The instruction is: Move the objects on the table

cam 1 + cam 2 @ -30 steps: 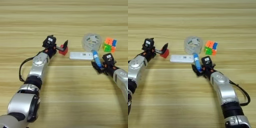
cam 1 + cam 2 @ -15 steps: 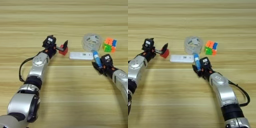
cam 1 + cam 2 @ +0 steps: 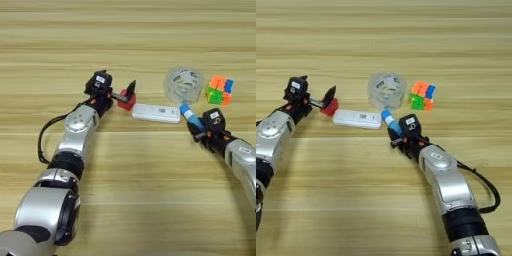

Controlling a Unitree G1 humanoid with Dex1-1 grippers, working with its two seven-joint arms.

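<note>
White bar and blue tube shifted slightly against the earlier frames; left arm unchanged, right gripper now closed. Left gripper (image 3: 125, 95) at left centre, fingers wide open with the red cube (image 3: 128, 101) between them; firm clamping cannot be told. Right gripper (image 3: 199, 127) at right, closed on the blue tube (image 3: 190, 114), long axis slanting far-left to near-right, blue end (image 3: 384, 112) pointing far-left. Long flat white bar (image 3: 156, 113) between the grippers, long axis left-right, just right of the cube. Clear tape roll (image 3: 387, 89) farther back; multicoloured puzzle cube (image 3: 220, 89) just right of it.
</note>
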